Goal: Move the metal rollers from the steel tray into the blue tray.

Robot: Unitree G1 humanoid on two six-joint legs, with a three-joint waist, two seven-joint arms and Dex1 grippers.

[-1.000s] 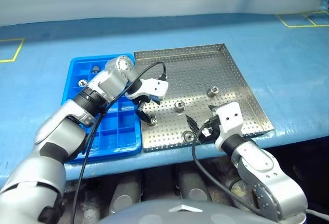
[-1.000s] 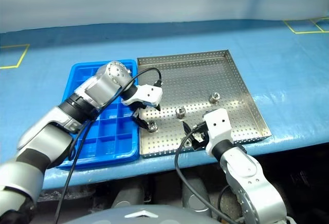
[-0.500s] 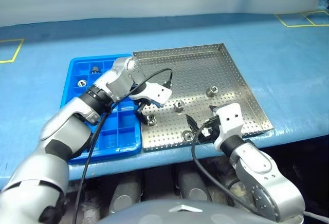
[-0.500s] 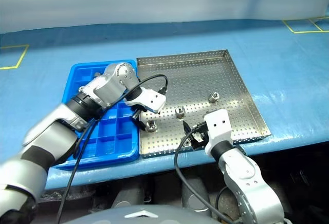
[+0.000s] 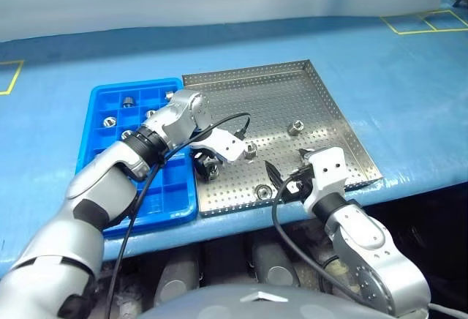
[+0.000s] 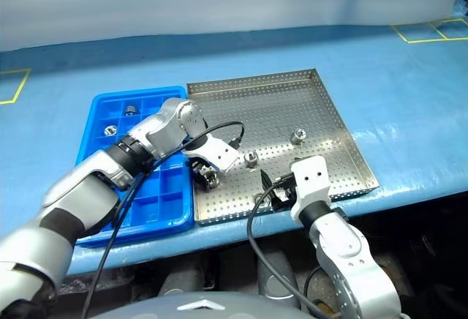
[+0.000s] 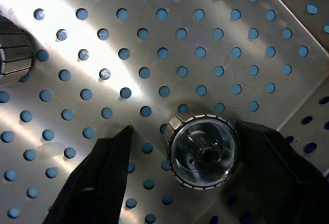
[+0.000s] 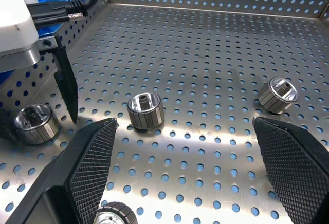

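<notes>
Reaching steeply down into the steel tray [image 5: 322,107] near its edge beside the blue tray [image 5: 102,151], the left hand [image 7: 180,157] straddles a roller [image 7: 203,149]: one finger [image 7: 267,162] touches its rim, the other [image 7: 108,167] stands off it, so no firm grip yet. Three more rollers lie on the perforated floor [image 8: 145,111] [image 8: 277,94] [image 8: 114,216]. Others sit in blue tray compartments [image 5: 126,100] [image 5: 109,122]. The right hand [image 8: 185,167] hovers wide open, empty, over the steel tray's near edge on the counter [image 5: 409,70].

Metal rollers [image 8: 145,110] upright on steel tray [image 5: 278,99]
</notes>
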